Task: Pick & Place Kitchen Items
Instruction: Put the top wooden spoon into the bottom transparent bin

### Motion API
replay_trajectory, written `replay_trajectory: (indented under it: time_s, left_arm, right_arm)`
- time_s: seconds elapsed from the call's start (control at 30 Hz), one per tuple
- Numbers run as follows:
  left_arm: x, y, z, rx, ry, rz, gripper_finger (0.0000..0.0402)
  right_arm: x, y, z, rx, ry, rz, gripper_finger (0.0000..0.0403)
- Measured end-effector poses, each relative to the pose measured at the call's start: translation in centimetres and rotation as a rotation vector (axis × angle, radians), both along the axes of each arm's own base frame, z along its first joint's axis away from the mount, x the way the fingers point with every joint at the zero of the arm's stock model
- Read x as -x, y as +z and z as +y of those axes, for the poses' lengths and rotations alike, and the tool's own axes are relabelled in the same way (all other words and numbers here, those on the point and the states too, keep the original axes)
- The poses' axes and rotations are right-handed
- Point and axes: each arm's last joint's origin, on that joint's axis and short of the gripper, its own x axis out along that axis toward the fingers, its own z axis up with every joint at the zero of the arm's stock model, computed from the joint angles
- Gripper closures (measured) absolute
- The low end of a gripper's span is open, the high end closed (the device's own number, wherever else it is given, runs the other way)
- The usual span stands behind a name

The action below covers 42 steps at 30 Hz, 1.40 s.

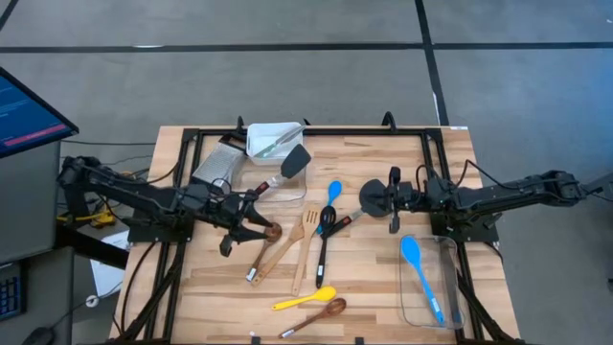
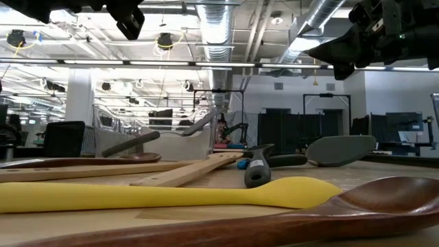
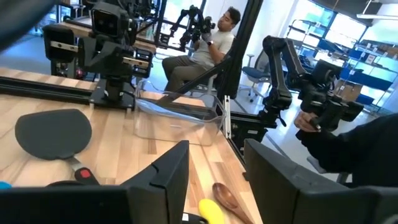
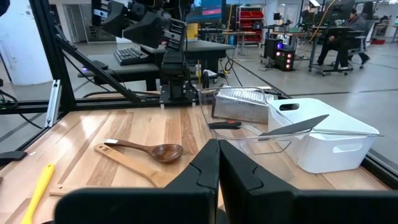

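Utensils lie scattered mid-table: near the front edge a yellow spoon (image 1: 304,298) and a wooden spoon (image 1: 316,315), then a slotted turner (image 1: 305,243) and black spatula (image 1: 295,163) farther back. A blue spoon (image 1: 420,270) rests in the clear tub (image 1: 450,314) by the right edge. The left gripper (image 1: 251,222) hovers with fingers spread; the right gripper (image 1: 394,203) hovers, fingers pressed together. The white bin (image 1: 271,139) at the back edge holds utensils too small to identify.

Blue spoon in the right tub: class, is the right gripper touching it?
Apart. The high view shows the right gripper shut above the table, with bare wood between it and the blue spoon in the tub.
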Motion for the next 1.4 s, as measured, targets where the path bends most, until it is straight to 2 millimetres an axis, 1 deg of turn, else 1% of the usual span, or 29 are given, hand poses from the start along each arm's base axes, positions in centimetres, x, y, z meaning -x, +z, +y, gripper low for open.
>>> replay_trajectory:
  time_s: [0.23, 0.43, 0.73, 0.87, 1.27, 1.4]
  left_arm:
    - [-0.01, 0.08, 0.04, -0.170, 0.007, -0.056, 0.0262]
    - [-0.05, 0.24, 0.16, -0.221, 0.047, -0.082, 0.0262]
    - [-0.05, 0.31, 0.16, -0.220, 0.048, -0.088, 0.0262]
    - [-0.07, 0.35, 0.25, -0.218, 0.078, -0.089, 0.0262]
    - [-0.08, 0.41, 0.30, -0.224, 0.094, -0.095, 0.0262]
    - [-0.09, 0.48, 0.37, -0.174, 0.118, -0.088, 0.0262]
  right_arm:
    - [0.00, 0.00, -0.01, 0.000, 0.000, 0.000, 0.0403]
    - [0.00, 0.00, -0.01, 0.000, 0.000, 0.000, 0.0403]
    - [0.00, 0.00, -0.01, 0.000, 0.000, 0.000, 0.0403]
    - [0.00, 0.00, -0.03, 0.000, -0.002, 0.000, 0.0403]
    - [0.01, 0.00, -0.59, 0.000, -0.037, 0.000, 0.0403]
    - [0.01, 0.00, -0.59, 0.000, -0.037, 0.000, 0.0403]
